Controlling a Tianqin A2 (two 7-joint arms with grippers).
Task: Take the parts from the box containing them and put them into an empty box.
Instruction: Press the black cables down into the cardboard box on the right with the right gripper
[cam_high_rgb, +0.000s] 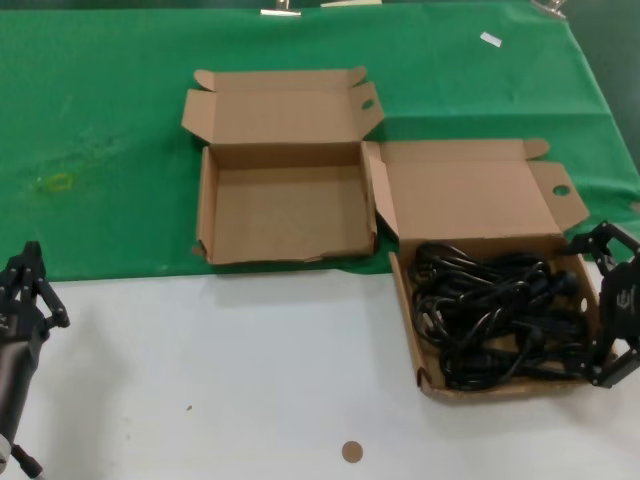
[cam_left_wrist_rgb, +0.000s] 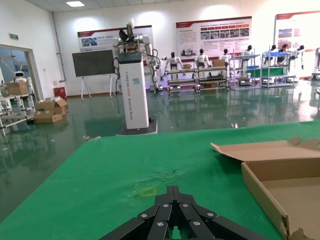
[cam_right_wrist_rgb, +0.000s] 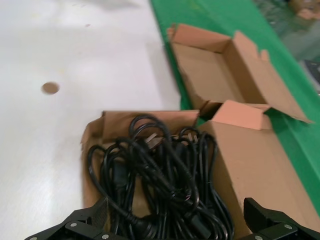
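Note:
Black coiled power cords (cam_high_rgb: 490, 310) fill the right-hand cardboard box (cam_high_rgb: 470, 195), whose lid stands open behind them. The empty box (cam_high_rgb: 285, 215) lies to its left on the green cloth, lid open. My right gripper (cam_high_rgb: 592, 310) is open at the full box's right edge, its jaws spread wide. In the right wrist view the right gripper (cam_right_wrist_rgb: 172, 231) hangs just over the cords (cam_right_wrist_rgb: 165, 175), holding nothing, with the empty box (cam_right_wrist_rgb: 215, 65) beyond. My left gripper (cam_high_rgb: 25, 290) is shut and empty at the table's front left; it (cam_left_wrist_rgb: 173, 192) points over the cloth, the empty box (cam_left_wrist_rgb: 285, 170) beside it.
A green cloth (cam_high_rgb: 110, 120) covers the far half of the table and bare white tabletop (cam_high_rgb: 220, 380) the near half. A small round brown spot (cam_high_rgb: 351, 451) lies on the white part. A yellow mark (cam_high_rgb: 58, 182) sits on the cloth at the left.

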